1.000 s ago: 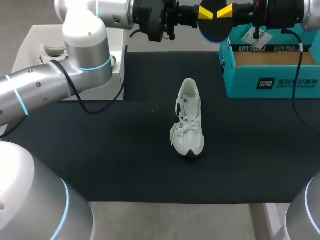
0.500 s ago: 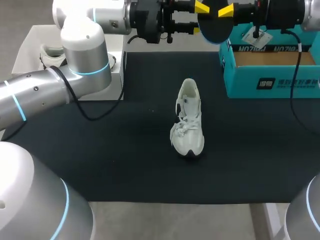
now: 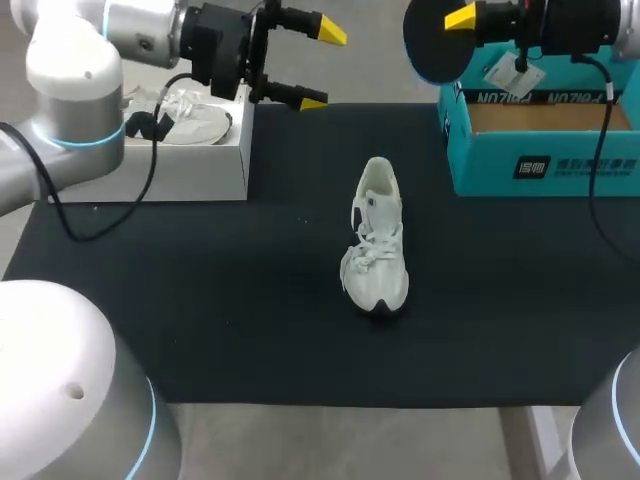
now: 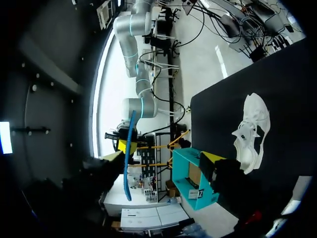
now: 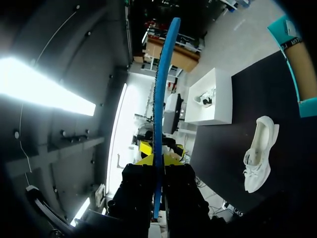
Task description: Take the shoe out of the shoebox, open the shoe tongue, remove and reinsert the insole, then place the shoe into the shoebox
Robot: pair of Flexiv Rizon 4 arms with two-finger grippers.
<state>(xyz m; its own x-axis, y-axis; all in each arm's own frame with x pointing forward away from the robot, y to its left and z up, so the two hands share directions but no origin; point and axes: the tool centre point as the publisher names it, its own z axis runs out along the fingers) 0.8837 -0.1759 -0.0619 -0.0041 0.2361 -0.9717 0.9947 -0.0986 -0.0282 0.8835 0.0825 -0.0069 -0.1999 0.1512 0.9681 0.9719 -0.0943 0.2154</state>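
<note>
My left hand point(image 3: 322, 66) now hangs by the corner of the white box point(image 3: 150, 165) at the far left of the tabletop point(image 3: 200, 300), fingers spread wide and holding nothing. Half a second ago it was up against the blue insole point(image 3: 432, 48) in the far middle, tip to tip with my right hand, so it has let go and swung away leftward. I read that as the insole being out of the shoe and passed to the right side, with reinsertion next in line. The shoe point(image 3: 378, 245) has not shifted: it stands on its sole in the middle of the tabletop, toe toward the near edge, out of its box and touched by neither arm. My right hand point(image 5: 157, 171) stays raised at the far right, clamped on the insole, which runs out ahead between its fingers. The teal shoebox point(image 3: 545, 165) just below it sits open and unmoved
</note>
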